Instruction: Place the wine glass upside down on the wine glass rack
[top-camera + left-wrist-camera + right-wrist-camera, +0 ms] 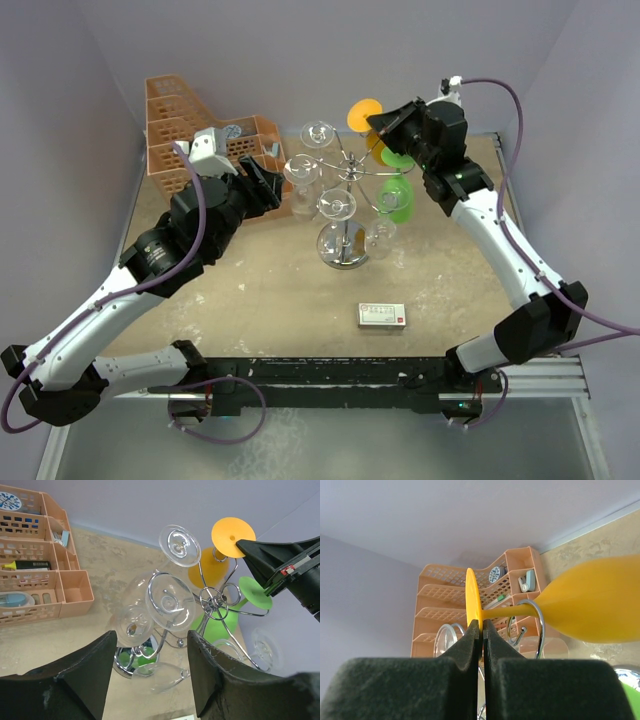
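Top external view, from the near edge outward: a small white and red box (382, 315) lies alone on the table (250, 300), well short of the wine glass rack (342, 245), whose domed chrome base stands mid-table.

The left arm reaches forward with its elbow raised and bends in toward the rack's left side. The left gripper (262, 185) stands just beside the clear glasses (303, 172) hanging there. In the left wrist view its jaws are spread wide with nothing between them and the clear feet lie beyond the fingertips, so this hand grips nothing.

The right arm stretches up the table's right side and folds back leftward over the rack's far corner. The right gripper (482, 626) is pinched tight on the thin foot of the orange wine glass (590, 605), which sits edge-on between the pads. That grip makes sense, since the foot is the one handle free when the bowl hangs down.

The stem lies in a chrome loop (538, 625) of the rack with the bowl lower, near a green glass (397, 195) hung likewise. I judge the placing nearly finished, with only the release remaining.

Farthest back, the orange lattice basket (175, 110) sits by the wall.
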`<state>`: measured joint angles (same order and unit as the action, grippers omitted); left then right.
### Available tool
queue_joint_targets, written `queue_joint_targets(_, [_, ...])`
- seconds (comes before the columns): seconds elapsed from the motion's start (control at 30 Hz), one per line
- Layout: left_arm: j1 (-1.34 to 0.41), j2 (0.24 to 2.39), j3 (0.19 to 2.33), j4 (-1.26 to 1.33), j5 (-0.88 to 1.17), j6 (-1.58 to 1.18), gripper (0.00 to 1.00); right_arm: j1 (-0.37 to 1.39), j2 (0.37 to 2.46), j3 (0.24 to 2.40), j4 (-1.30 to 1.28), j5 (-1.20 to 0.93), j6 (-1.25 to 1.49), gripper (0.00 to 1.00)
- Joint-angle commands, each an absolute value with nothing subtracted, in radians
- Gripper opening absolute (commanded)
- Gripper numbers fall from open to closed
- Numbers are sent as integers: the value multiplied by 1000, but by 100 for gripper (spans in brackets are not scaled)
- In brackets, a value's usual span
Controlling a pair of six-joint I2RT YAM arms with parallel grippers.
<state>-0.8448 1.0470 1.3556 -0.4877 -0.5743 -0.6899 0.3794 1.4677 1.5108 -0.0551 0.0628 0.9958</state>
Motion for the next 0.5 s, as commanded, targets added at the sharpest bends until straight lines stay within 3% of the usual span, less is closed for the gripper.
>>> queue_joint_targets(0.0, [-843,1040,1396,-461,-564,-729,55,377,1463,1579,4,13,950,0])
queue_joint_targets(0.3, [-844,1050,1407,-495,-556,-735,62,377,1485,1615,-41,-42,915,16])
queue_joint_targets(0.47, [-844,1063,1416,-503,-531,-722,64,377,1490,1630,-69,-45,898,21])
